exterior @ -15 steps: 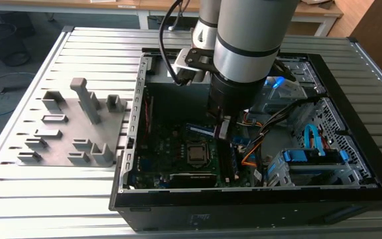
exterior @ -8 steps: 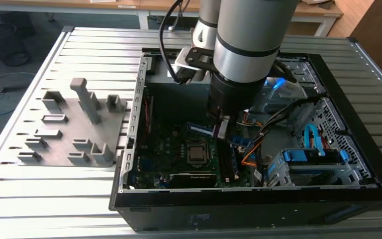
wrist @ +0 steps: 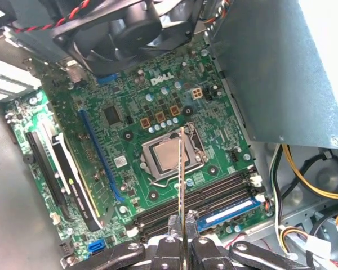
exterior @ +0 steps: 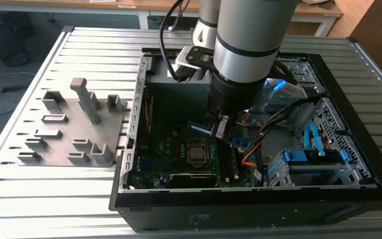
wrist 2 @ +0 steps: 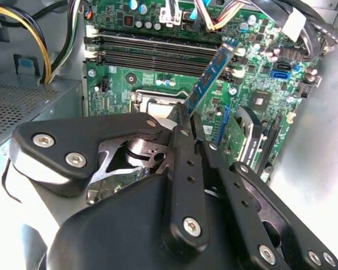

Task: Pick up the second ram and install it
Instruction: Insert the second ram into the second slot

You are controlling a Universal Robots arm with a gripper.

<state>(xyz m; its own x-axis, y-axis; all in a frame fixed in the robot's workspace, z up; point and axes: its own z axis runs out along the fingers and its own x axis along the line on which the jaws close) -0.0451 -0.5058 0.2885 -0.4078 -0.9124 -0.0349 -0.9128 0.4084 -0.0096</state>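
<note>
My gripper (exterior: 219,130) hangs inside the open computer case and is shut on the second ram (exterior: 201,127), a blue-green stick that juts out toward the exterior view's left. In the second wrist view the second ram (wrist 2: 211,73) slants out from the gripper (wrist 2: 188,120), tilted above the motherboard (wrist 2: 259,73). In the first wrist view the second ram (wrist: 182,169) shows edge-on as a thin line between the black fingers (wrist: 173,226). It hovers over the memory slots, near the CPU socket (wrist: 168,154). One slot holds a stick with a blue label (wrist: 228,210).
A grey plate of holder blocks (exterior: 71,124) lies on the slatted table left of the case. Inside the case are a fan (wrist: 129,28), a grey power supply box (wrist: 281,67), loose cables (wrist: 304,185), an expansion card (wrist: 73,180) and a blue drive cage (exterior: 314,159).
</note>
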